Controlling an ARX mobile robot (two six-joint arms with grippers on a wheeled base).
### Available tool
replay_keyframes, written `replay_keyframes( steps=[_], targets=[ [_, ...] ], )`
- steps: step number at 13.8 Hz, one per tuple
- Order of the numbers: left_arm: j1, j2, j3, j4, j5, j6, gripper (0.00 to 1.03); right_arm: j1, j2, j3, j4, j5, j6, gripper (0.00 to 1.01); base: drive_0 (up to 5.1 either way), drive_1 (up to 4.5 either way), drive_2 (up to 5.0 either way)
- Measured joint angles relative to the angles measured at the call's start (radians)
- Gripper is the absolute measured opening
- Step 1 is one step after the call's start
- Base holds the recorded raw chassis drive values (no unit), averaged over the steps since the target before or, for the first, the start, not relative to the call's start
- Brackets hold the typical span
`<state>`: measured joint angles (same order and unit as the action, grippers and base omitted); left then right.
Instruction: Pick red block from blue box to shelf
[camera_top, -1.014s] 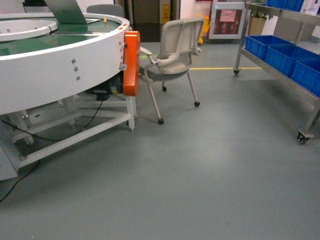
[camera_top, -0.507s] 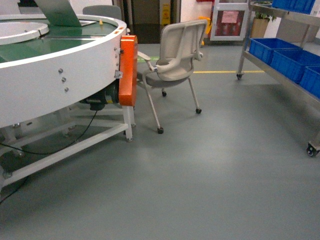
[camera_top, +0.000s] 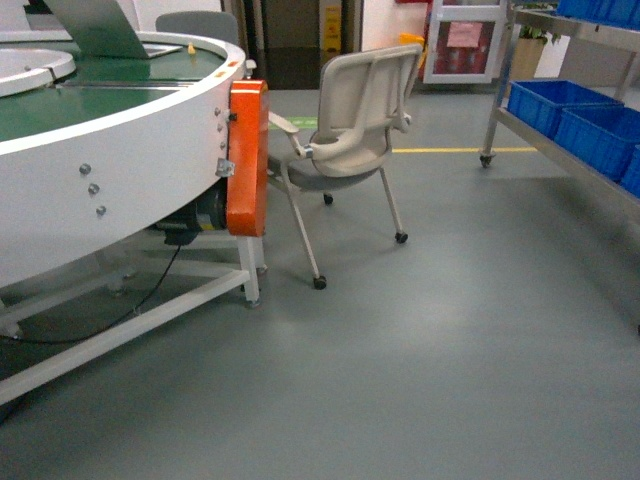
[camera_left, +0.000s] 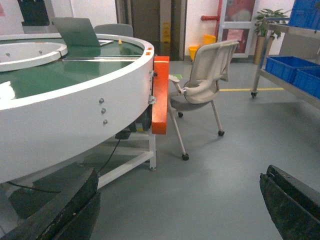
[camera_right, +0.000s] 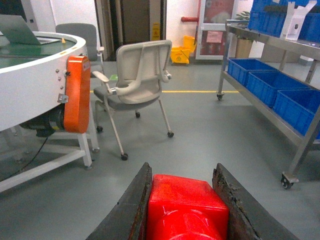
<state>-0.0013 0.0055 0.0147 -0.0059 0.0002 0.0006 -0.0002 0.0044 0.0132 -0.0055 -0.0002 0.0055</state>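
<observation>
Carrying the block across the floor toward the shelf.
Left hand (camera_left: 175, 210) hangs released and empty; right hand (camera_right: 182, 205) is clenched on the red block (camera_right: 186, 207). Keep that squeeze steady and steer right to the shelf (camera_right: 280, 107).

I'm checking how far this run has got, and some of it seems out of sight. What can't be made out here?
- Blue boxes: partly cut off by the right edge in every view.
- Red block: right wrist view only; the right gripper fingers and the bottom edge cover its sides and underside.
- Shelf: cut off by the right edge in every view.
- Left gripper: only finger ends show, wide apart.
- Head view shows neither gripper.
</observation>
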Motion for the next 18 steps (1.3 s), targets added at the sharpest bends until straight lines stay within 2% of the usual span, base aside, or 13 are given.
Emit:
replay_keyframes(
  steps=[18],
  targets=[
    [0.001, 0.0, 0.0, 0.0, -0.001, 0.0, 0.98, 0.0, 0.0, 0.0, 0.001, 0.0, 0.0, 0.29, 0.0, 4.2, -4.2]
  ],
)
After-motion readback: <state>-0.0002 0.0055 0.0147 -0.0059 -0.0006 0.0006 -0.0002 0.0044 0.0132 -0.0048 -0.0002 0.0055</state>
